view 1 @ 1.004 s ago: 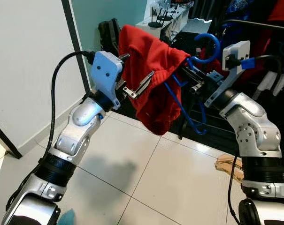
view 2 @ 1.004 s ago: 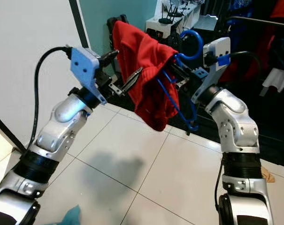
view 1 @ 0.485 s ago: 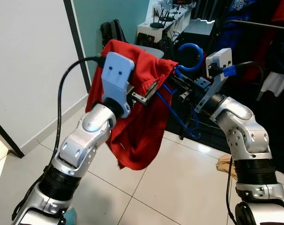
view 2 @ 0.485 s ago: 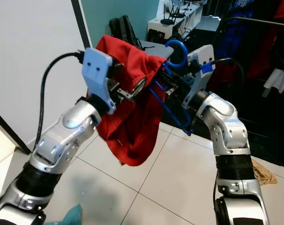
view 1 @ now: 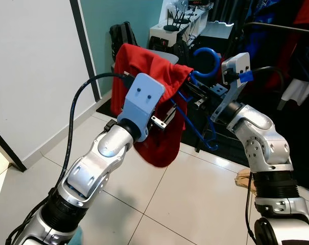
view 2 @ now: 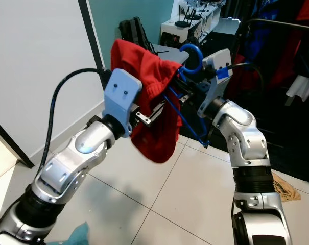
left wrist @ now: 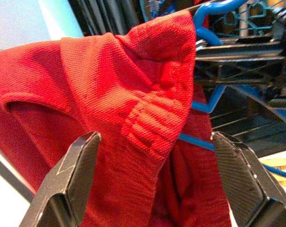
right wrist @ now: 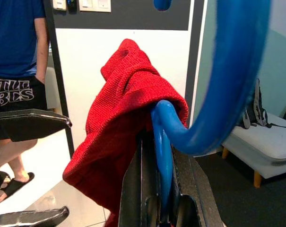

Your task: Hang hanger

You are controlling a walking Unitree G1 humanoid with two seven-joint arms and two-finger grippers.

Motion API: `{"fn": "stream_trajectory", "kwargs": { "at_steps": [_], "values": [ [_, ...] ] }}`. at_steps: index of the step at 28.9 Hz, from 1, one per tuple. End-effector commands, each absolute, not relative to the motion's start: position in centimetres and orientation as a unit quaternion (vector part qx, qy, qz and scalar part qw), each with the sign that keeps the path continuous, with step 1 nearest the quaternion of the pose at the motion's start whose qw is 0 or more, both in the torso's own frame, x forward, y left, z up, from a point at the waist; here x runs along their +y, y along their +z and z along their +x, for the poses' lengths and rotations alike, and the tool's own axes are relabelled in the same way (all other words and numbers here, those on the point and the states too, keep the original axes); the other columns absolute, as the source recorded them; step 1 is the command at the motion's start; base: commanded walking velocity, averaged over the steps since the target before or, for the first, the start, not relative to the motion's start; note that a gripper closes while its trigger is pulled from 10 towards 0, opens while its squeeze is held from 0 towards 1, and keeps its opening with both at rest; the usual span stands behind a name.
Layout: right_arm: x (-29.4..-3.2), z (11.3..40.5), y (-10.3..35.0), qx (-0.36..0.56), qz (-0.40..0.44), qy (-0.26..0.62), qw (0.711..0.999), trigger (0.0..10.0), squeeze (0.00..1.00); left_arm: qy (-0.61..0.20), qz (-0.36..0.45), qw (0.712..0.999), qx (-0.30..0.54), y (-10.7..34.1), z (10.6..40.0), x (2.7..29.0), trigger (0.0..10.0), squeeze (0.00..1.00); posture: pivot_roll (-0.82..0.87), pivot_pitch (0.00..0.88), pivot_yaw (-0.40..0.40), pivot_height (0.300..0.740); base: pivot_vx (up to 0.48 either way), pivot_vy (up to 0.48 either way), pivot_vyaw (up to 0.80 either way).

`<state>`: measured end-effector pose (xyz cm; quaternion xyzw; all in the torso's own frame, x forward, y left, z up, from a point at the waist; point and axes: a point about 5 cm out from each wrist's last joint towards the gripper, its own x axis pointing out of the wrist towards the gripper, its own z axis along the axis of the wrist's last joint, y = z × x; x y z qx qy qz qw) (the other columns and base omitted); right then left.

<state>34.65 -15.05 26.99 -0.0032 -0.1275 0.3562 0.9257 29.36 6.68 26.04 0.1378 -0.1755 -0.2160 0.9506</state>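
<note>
A blue plastic hanger (view 1: 208, 56) carries a red garment (view 1: 149, 76) draped over one shoulder of it. My right gripper (view 1: 197, 97) is shut on the hanger's neck just below the hook; in the right wrist view the blue neck (right wrist: 162, 142) runs between its closed fingers. My left gripper (view 1: 164, 115) is open, right up against the front of the garment. Its two fingers (left wrist: 69, 182) stand wide apart in the left wrist view, with a bunched fold of red cloth (left wrist: 152, 127) between and ahead of them.
A clothes rail with hanging clothes (view 1: 282, 25) stands behind my right arm. A white wall (view 1: 31, 61) is on the left, with a black bag (view 1: 121, 33) and a white shelf (view 1: 174, 25) beyond. A crumpled brown bag lies on the tiles. A person (right wrist: 15, 47) stands nearby.
My left arm has swung across in front of the garment and turned its gripper onto the cloth. The red cloth hangs shorter and more bunched. The right gripper keeps its hold on the hanger.
</note>
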Motion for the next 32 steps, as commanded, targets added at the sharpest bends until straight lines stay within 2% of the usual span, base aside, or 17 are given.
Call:
{"fn": "stream_trajectory", "kwargs": {
  "at_steps": [1, 6, 7, 8, 24, 32],
  "values": [
    [-14.4, 34.3, 28.6, -0.168, -0.003, 0.369, 0.914, 10.0, 0.0, -0.199, 0.161, 0.951, -0.175, 25.8, 29.3, 7.0, 10.0, 0.0, 0.04, 0.042, -0.002, 0.74, 0.0, 0.0, 0.0],
    [-14.3, 34.2, 28.8, -0.171, -0.001, 0.374, 0.911, 10.0, 0.0, -0.179, 0.182, 0.949, -0.182, 25.9, 29.5, 7.4, 10.0, 0.0, 0.03, 0.038, 0.002, 0.74, 0.0, 0.0, 0.0],
    [-14.2, 34.1, 28.9, -0.173, -0.001, 0.378, 0.909, 10.0, 0.0, -0.165, 0.192, 0.95, -0.183, 26.0, 29.6, 7.6, 1.0, 0.0, 0.03, 0.037, 0.001, 0.74, 0.0, 0.0, 0.0],
    [-14.1, 34.0, 28.9, -0.174, -0.001, 0.382, 0.907, 10.0, 0.0, -0.154, 0.199, 0.95, -0.182, 26.0, 29.8, 7.7, 0.0, 0.0, 0.03, 0.035, 0.002, 0.74, 0.0, 0.0, 0.0],
    [-13.6, 33.5, 28.6, -0.169, -0.011, 0.397, 0.902, 10.0, 0.0, -0.131, 0.222, 0.946, -0.197, 26.6, 30.6, 8.1, 0.0, 0.0, 0.03, 0.022, 0.006, 0.74, 0.0, 0.0, 0.0],
    [-13.5, 33.9, 26.6, -0.121, -0.055, 0.382, 0.915, 10.0, 0.0, -0.111, 0.223, 0.943, -0.22, 28.4, 30.9, 9.5, 0.0, 0.0, 0.03, 0.023, 0.006, 0.74, 0.0, 0.0, 0.0]
  ]
}}
